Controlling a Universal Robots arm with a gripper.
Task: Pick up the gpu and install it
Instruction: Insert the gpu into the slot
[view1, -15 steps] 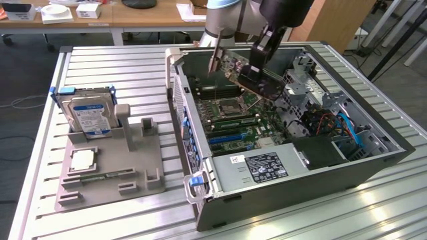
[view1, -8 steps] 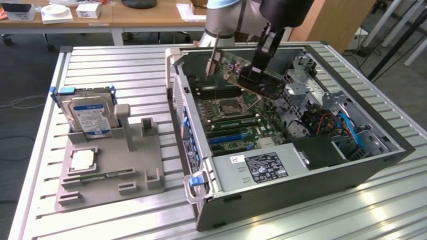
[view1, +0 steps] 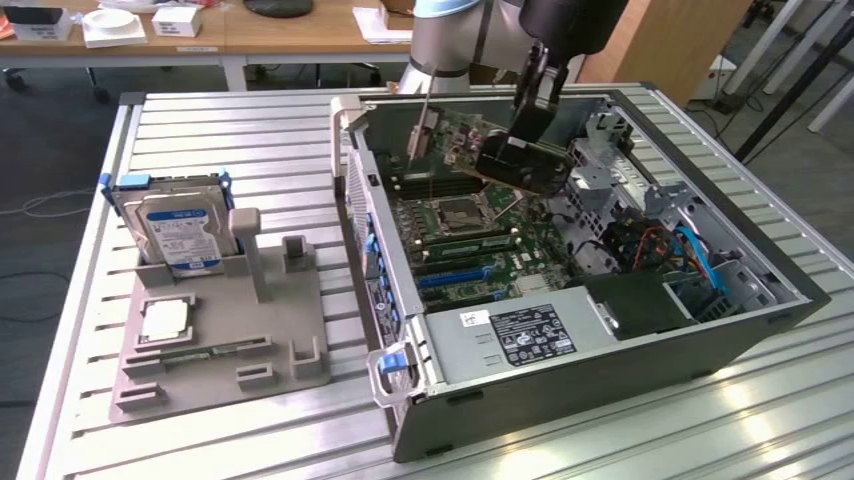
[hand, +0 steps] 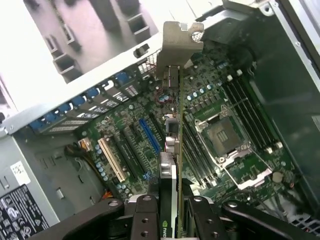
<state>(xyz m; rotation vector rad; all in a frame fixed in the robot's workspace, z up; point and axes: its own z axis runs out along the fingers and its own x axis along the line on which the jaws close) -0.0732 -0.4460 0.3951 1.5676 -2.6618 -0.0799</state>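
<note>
My gripper (view1: 518, 132) hangs inside the open computer case (view1: 561, 385), shut on the gpu (view1: 523, 165), a dark flat card tilted above the motherboard (view1: 470, 232). In the wrist view the gpu (hand: 175, 125) is seen edge-on between my black fingers (hand: 145, 217). Its pale metal bracket (hand: 178, 42) points toward the case's rear slot openings. The card floats above the board, over the area beside the blue expansion slot (hand: 149, 134) and apart from it.
A silver hard drive (view1: 174, 225) stands in a grey holder (view1: 234, 340) on the slatted metal table at the exterior view's left, with a processor chip (view1: 164, 320) lying on it. A power supply (view1: 534, 335), cables (view1: 667, 250) and the processor socket (hand: 222, 137) crowd the case.
</note>
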